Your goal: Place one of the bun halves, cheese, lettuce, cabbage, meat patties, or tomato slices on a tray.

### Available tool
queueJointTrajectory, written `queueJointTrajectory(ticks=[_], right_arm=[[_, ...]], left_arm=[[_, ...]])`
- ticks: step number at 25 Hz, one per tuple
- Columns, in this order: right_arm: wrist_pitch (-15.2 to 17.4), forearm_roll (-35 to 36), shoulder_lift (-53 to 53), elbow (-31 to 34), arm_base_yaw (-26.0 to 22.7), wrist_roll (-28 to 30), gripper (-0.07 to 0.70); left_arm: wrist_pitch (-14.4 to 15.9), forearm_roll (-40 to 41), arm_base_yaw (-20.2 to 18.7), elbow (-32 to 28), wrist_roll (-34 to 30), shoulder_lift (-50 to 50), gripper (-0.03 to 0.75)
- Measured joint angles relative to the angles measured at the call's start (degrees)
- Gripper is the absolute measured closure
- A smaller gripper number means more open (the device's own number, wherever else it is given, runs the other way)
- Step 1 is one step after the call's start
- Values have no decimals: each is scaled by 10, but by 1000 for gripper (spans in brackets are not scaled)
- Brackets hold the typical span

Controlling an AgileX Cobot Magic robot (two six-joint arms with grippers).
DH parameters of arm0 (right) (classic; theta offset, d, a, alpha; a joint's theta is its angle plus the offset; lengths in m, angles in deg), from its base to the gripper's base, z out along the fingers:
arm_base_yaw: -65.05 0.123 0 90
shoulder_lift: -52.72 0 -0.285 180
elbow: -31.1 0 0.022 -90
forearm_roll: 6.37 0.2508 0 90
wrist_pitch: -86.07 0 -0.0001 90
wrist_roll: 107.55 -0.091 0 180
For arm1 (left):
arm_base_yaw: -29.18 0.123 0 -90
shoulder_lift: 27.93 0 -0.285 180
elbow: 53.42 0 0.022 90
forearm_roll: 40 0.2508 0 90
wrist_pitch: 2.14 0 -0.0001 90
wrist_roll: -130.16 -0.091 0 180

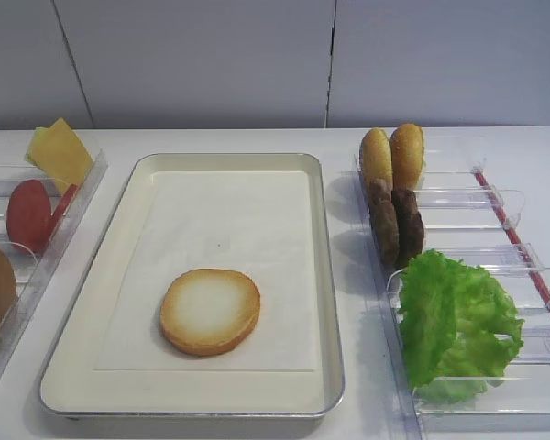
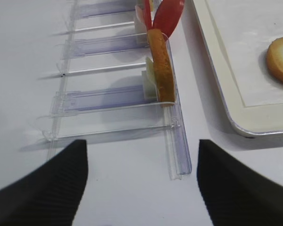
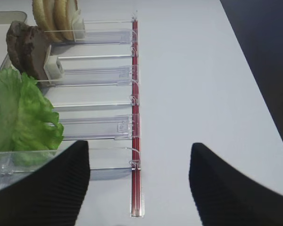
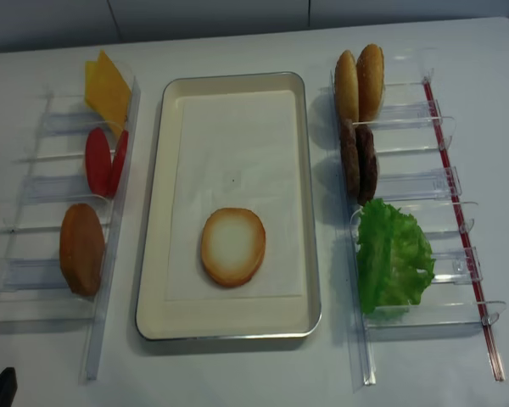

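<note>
Bun half [image 1: 210, 311] is seen lying flat, cut face up, on the paper liner in the near part of the tray [image 1: 326, 275], nothing touching it; placement is judged done, so the step in hand is clearing away or picking the next item.
Left pincer [image 2: 141, 181]: fingers apart, nothing between them, hanging over bare table [image 2: 132, 188] just near of the left holder [image 2: 177, 155], left of the tray's near corner; right pincer [image 3: 139, 183]: fingers apart too, empty, over the table right of the tray, by the lettuce [image 3: 19, 113] rack.
For a clean next pick: jaws to be kept wide and lifted before any crossing of the tray rim, so the bun is not nudged.
Farther from the tray's near edge: patties [image 1: 396, 225], then upright buns [image 1: 391, 156] on the right; tomato [image 1: 29, 215], then cheese [image 1: 62, 151] on the left.
Next layer is best set square on the bun, not beside it.
</note>
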Motion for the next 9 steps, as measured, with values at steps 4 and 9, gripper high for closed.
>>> queueJointTrajectory(ticks=[4,9], right_arm=[[0,0,0,0,0,0,153],[0,0,0,0,0,0,153]], left_arm=[[0,0,0,0,0,0,223],[0,0,0,0,0,0,228]])
